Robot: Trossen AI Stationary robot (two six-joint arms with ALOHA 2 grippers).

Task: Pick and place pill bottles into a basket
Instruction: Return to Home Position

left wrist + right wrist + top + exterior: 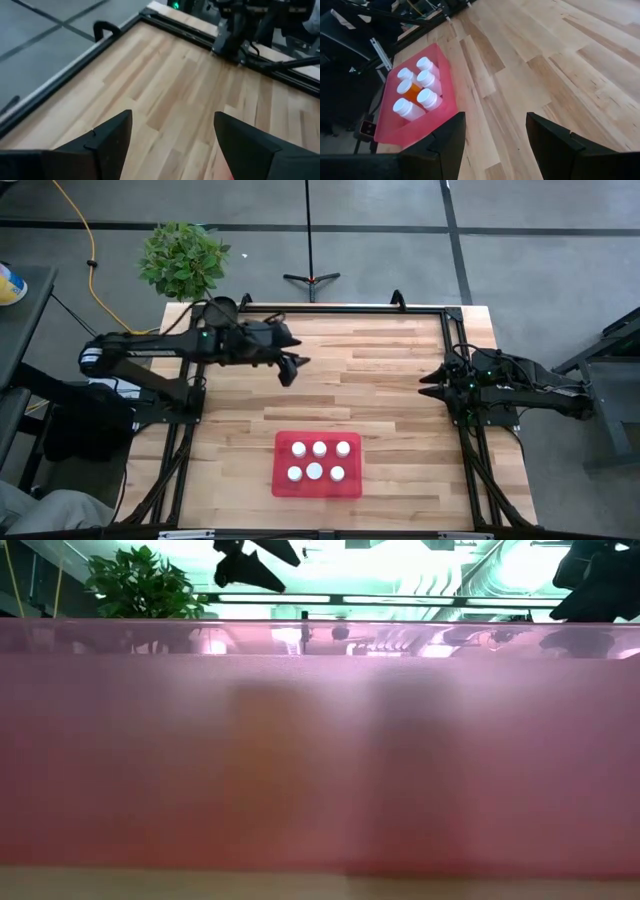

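Near edge of desk (390, 350): red basket (350, 488) holding all six pill bottles (314, 471) upright, one orange-bodied (410, 90). Mid-desk: left tool (290, 370), spread, empty, raised; right tool (428, 385), spread, empty, at the right edge. Far corner: dark pot (222, 308). Hazard: the left arm, folding home, may clip the nearby pot.

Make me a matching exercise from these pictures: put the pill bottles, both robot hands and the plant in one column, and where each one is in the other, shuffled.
Column one:
1. pill bottles
2. left hand
3. right hand
4. plant

Column two:
A. open and empty, at the right edge of the table
B. in the dark pot, at the far corner on the left arm's side
C. standing inside the red basket
D. open and empty, over the table's left half

Pairs: 1-C, 2-D, 3-A, 4-B.
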